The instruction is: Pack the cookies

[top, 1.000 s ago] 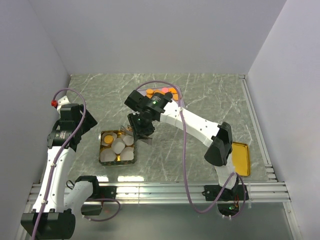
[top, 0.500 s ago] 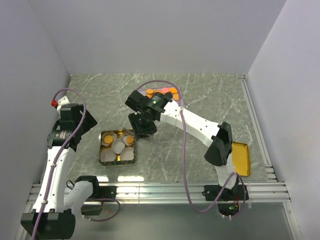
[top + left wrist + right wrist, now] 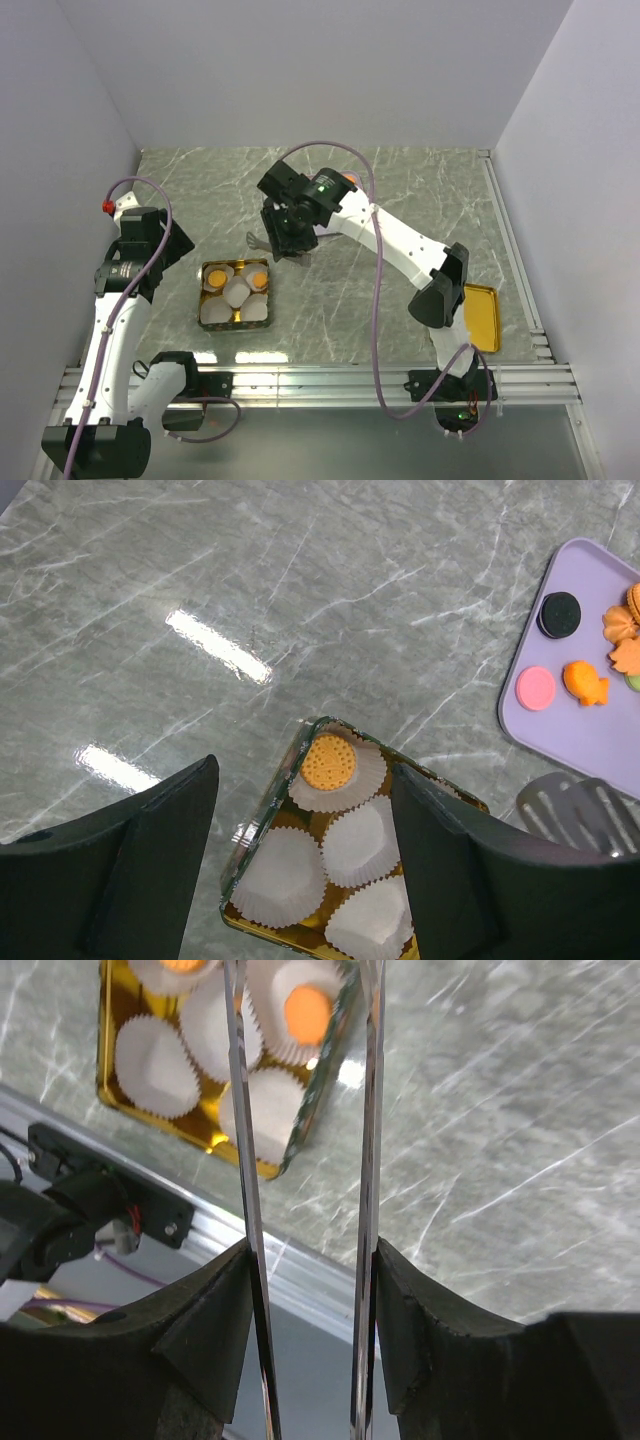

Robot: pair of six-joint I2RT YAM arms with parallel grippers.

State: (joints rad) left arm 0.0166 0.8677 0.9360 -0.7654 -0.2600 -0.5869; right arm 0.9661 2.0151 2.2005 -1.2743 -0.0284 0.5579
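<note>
Gold tin (image 3: pixel 202 295) showed a second orange cookie (image 3: pixel 305 1005), newly in view, in its cups (image 3: pixel 360 840). The right gripper (image 3: pixel 312 1250), clamped on seemingly empty tongs (image 3: pixel 570 808), had withdrawn from it toward the purple tray (image 3: pixel 590 755), where the remaining cookies (image 3: pixel 585 680) lay. Left gripper (image 3: pixel 303 770) hung wide apart, empty. One placement looked complete; most cups remained unfilled.
</note>
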